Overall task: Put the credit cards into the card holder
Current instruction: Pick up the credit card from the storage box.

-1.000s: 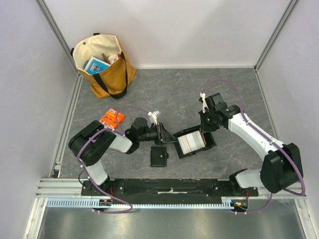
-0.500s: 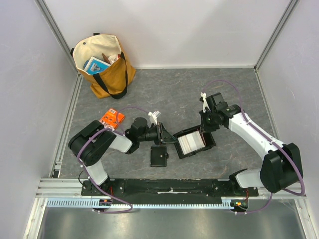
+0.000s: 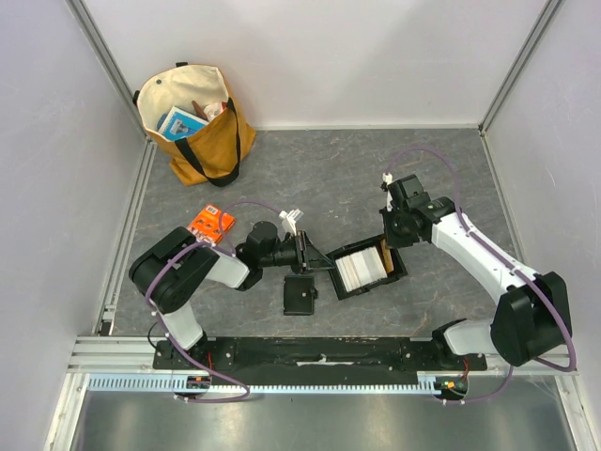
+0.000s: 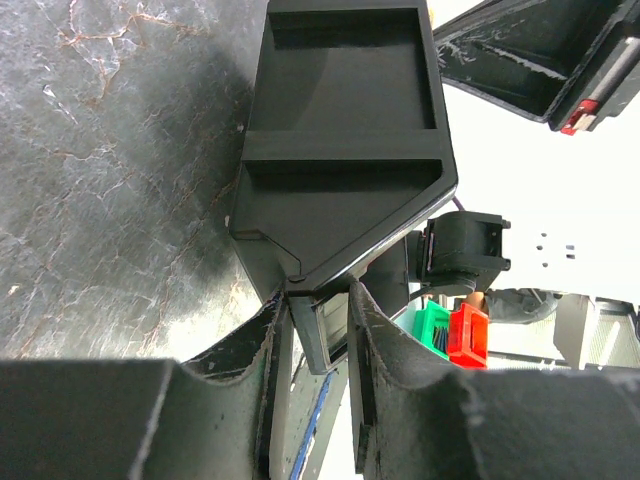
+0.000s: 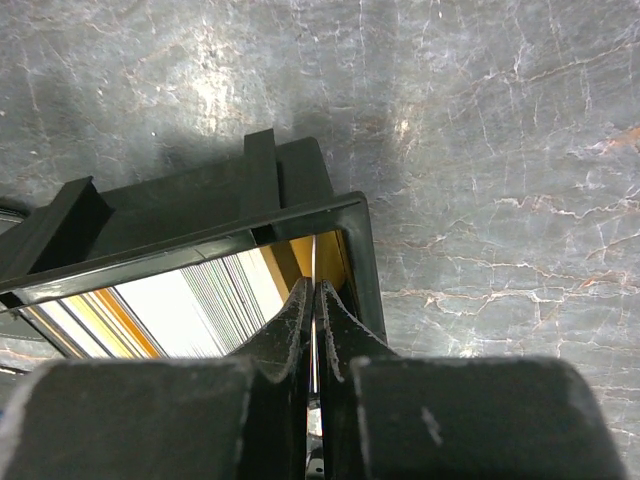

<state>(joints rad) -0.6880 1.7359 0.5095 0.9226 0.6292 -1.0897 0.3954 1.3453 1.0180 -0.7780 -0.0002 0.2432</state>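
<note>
A stack of whitish and tan credit cards [image 3: 360, 269] stands on edge in a black shallow tray [image 3: 399, 272]. My right gripper [image 3: 387, 244] is at the tray's right end, shut on one thin tan-orange card [image 5: 314, 258] seen edge-on between its fingertips [image 5: 299, 300]. The rest of the stack [image 5: 190, 300] lies to its left inside the tray wall [image 5: 358, 250]. The black card holder [image 3: 300, 295] lies closed on the table near the front, untouched. My left gripper [image 3: 310, 254] is shut on the left end of the tray.
An orange printed packet [image 3: 210, 224] lies behind the left arm. A tan tote bag [image 3: 192, 122] with items stands at the back left. Metal frame rails run along the left side and the front edge.
My right gripper has shifted slightly right at the tray's right end, and a tan-orange card now shows there. The left arm and card holder have not moved.
</note>
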